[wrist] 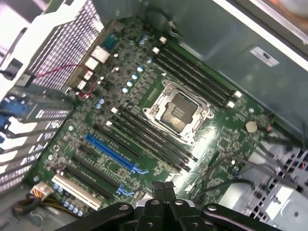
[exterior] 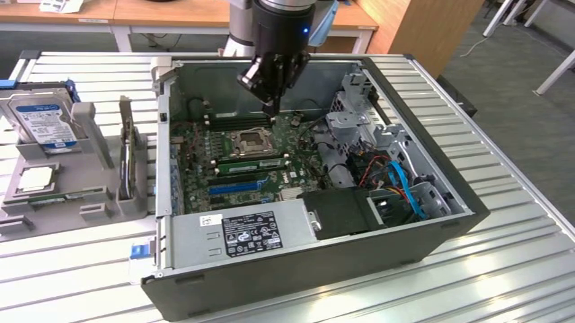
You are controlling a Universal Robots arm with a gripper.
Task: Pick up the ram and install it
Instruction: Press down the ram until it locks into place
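One gripper (exterior: 271,106) is held over the open computer case (exterior: 359,269), fingers closed together on nothing. What appears to be the ram (exterior: 56,197) is laid flat in the grey tray (exterior: 90,128), well apart toward the exterior view's left, long axis crosswise.

Wooden desks (exterior: 180,12) behind, grey carpet floor (exterior: 521,121) alongside.

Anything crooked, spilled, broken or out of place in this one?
Nothing stands out. The open computer case lies flat on the slatted table, the motherboard looks intact, and the hard drive sits in its grey holder. The tool hangs above the motherboard.
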